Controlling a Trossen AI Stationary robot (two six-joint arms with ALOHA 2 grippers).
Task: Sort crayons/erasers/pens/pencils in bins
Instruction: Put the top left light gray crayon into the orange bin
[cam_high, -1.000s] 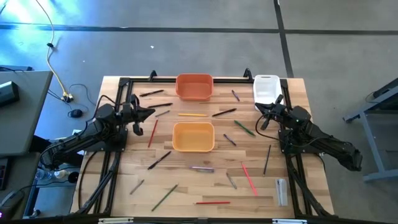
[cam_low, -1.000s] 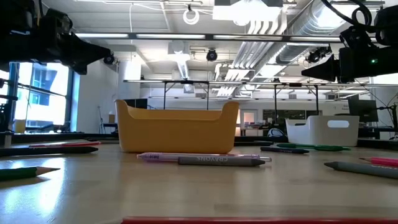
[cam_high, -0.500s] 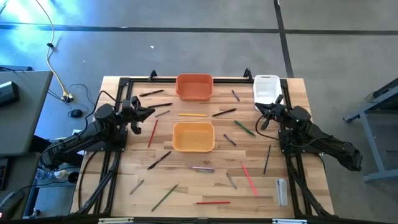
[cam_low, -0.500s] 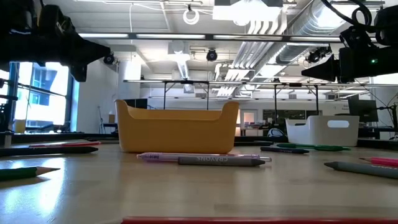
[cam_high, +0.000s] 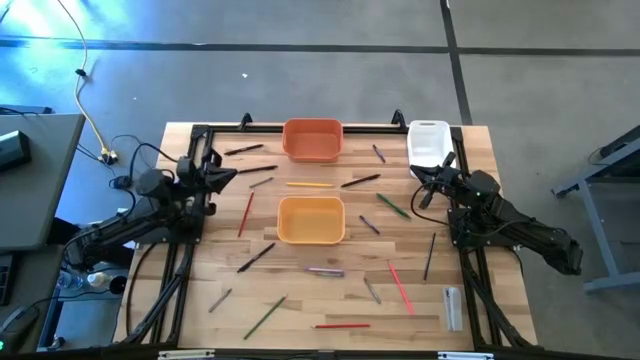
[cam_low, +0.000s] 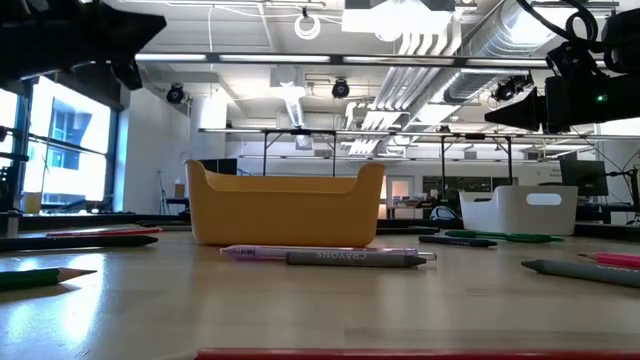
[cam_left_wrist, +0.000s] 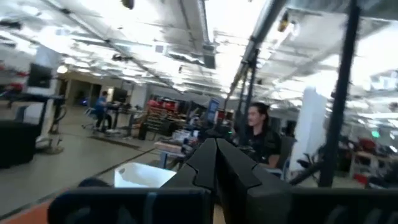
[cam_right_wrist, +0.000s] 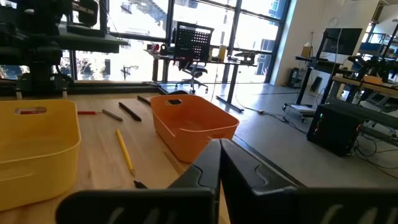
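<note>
A wooden table (cam_high: 300, 300) fills the middle of the overhead view, with a dark robot arm at each side. Three bins stand on it: an orange bin (cam_high: 312, 140) at the far edge, a yellow bin (cam_high: 311, 219) in the centre just nearer than it, and a narrower white bin (cam_high: 428, 141) at the far right corner. All three look empty, though the level view cannot see into them.

Crayons, pens and pencils lie scattered across the bare wood, none in a bin. Among them are a red stick (cam_high: 245, 213) left of the yellow bin, a thin yellow pencil (cam_high: 309, 184) between the orange and yellow bins, a green one (cam_high: 393, 206) to the right, and a grey crayon (cam_low: 352, 258) lying in front of the yellow bin.

The left tool (cam_high: 226, 175) hangs raised above the far left of the table, fingers pressed together and holding nothing. The right tool (cam_high: 420, 178) hovers just near of the white bin, also pressed together and empty.

The sorting appears not yet begun. The next move likely calls for one tool to spread its fingers, descend over a nearby stick and pinch it across its width.
</note>
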